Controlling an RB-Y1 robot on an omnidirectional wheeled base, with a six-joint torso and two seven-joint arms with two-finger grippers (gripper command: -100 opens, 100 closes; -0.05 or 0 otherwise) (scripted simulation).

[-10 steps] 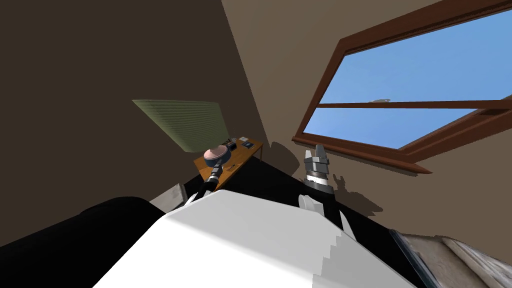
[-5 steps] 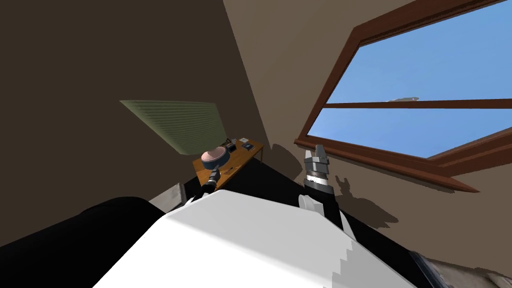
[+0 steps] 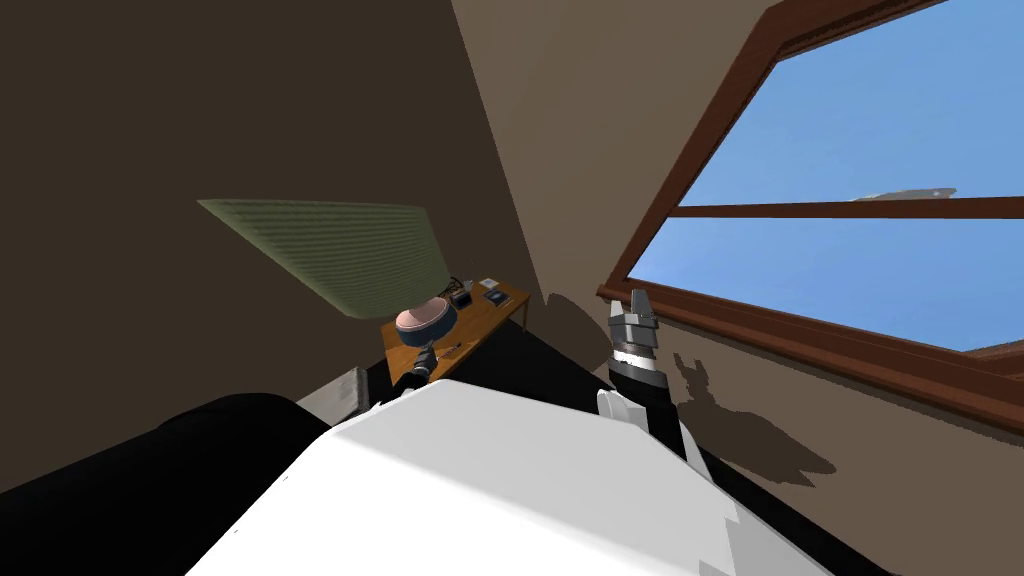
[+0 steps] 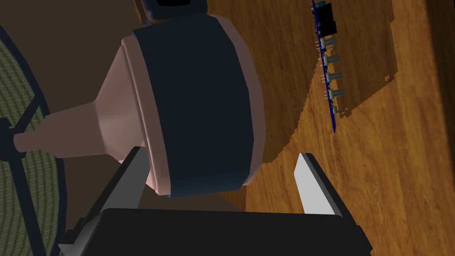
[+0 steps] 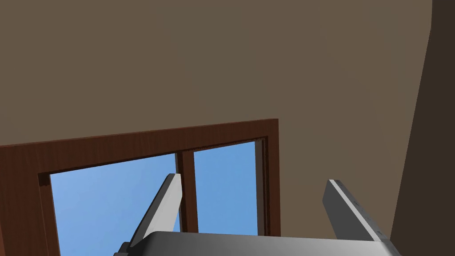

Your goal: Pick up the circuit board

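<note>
From the head, a wooden table [image 3: 500, 300] stands in the corner below a green ribbed lampshade. I count three small things at its far end, too small to name. A pink and dark blue lamp base shows at the table's near end, right above my left forearm [image 3: 420, 368]. The right gripper [image 3: 638, 298] is raised beside the wall, under the one window [image 3: 850, 220], which has a single crossbar. Since half a second ago my whole body has moved forward, towards the table. The window now runs further out to the right and the green lampshade stretches further left, while the table, the lamp base and the right gripper sit almost where they were.

From the left wrist, the left gripper [image 4: 222, 152] has its two fingers spread wide with nothing clamped. The lamp's round base lies just ahead and covers the tip of one finger, and I cannot tell whether they touch. The one circuit board [image 4: 328, 84] is on the wooden tabletop, beyond the other finger and well apart from it. It is blue and seen edge-on, with one black block and four small grey pegs. Its shadow falls on the wood beside it.

From the right wrist, the right gripper's two fingers [image 5: 166, 209] stand apart, holding nothing.
</note>
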